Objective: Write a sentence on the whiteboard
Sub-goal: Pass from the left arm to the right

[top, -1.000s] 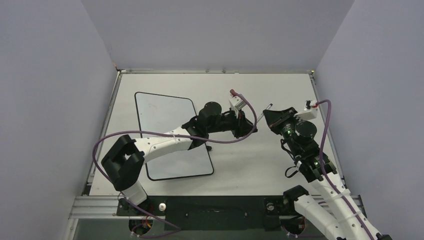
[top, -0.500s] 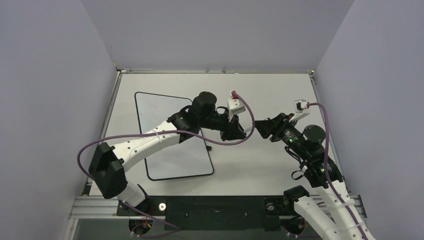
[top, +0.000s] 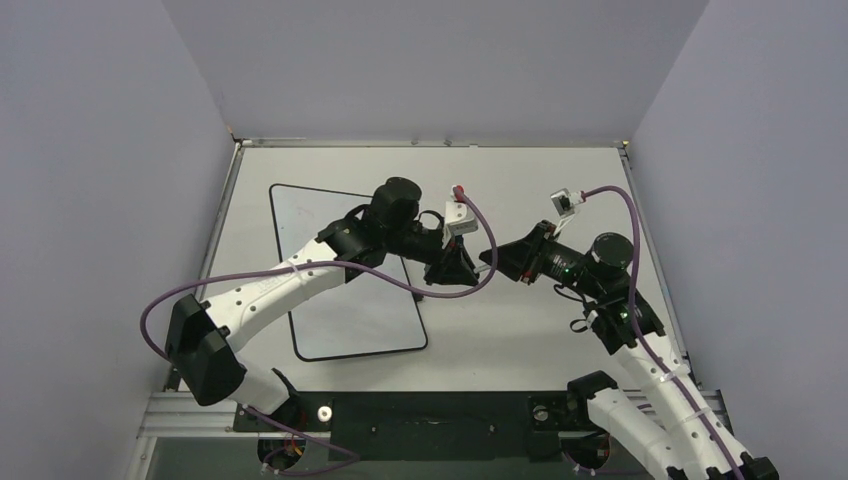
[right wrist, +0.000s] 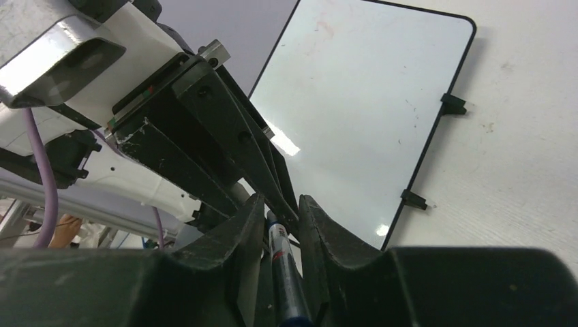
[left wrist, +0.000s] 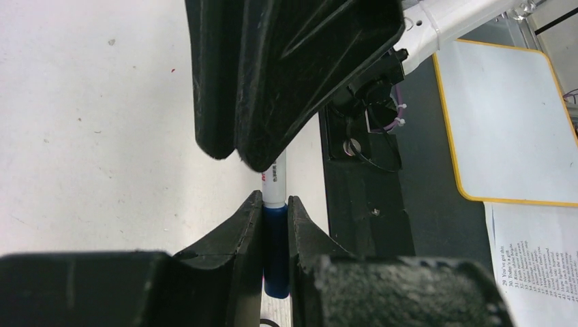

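My left gripper (top: 452, 268) and right gripper (top: 508, 262) meet nose to nose. The marker (left wrist: 274, 182) bridges them, its long axis running straight from one pair of fingers into the other. The left fingers are pinched narrow on its blue end (left wrist: 275, 252), which I take for the cap, and the right fingers clamp the white barrel. I judge the coming move to be a pull apart along that axis. The whiteboard (top: 350, 320) lies flat behind the left fingers, nearer that arm, and beyond the marker's far end from the right fingers. It is white with a black rim, and I see no sentence on it.
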Controlling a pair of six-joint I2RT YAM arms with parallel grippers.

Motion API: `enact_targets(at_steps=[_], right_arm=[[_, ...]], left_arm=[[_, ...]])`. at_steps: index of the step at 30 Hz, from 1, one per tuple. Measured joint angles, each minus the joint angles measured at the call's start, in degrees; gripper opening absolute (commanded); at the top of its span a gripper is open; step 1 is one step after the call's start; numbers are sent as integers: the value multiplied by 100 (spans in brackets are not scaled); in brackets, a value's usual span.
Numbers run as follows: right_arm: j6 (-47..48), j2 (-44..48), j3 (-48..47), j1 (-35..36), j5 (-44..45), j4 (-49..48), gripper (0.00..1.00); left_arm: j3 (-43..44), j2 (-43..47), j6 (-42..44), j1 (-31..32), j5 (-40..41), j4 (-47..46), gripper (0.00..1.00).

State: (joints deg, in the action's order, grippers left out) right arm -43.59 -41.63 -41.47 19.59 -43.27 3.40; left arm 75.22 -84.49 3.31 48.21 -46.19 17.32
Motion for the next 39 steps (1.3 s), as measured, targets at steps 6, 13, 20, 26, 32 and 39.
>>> enact_targets(at_steps=[6, 13, 20, 26, 32, 39], right_arm=[[-308, -201, 195, 107, -337, -490, 22], [-369, -223, 286, 229, -479, -636, 23], [-195, -127, 289, 232, -498, -450, 25], [-179, -94, 289, 262, -498, -417, 20], [-260, -105, 289, 269, -503, -496, 11], [-407, -105, 321, 293, -457, -595, 14]], left_arm=[[42, 44, 94, -11, -57, 85, 0], [216, 42, 205, -68, -66, 289, 0], [409, 22, 365, -81, -61, 592, 0], [455, 15, 470, -81, -70, 702, 0], [455, 15, 492, -79, -63, 726, 0], [457, 15, 494, -79, -59, 723, 0]])
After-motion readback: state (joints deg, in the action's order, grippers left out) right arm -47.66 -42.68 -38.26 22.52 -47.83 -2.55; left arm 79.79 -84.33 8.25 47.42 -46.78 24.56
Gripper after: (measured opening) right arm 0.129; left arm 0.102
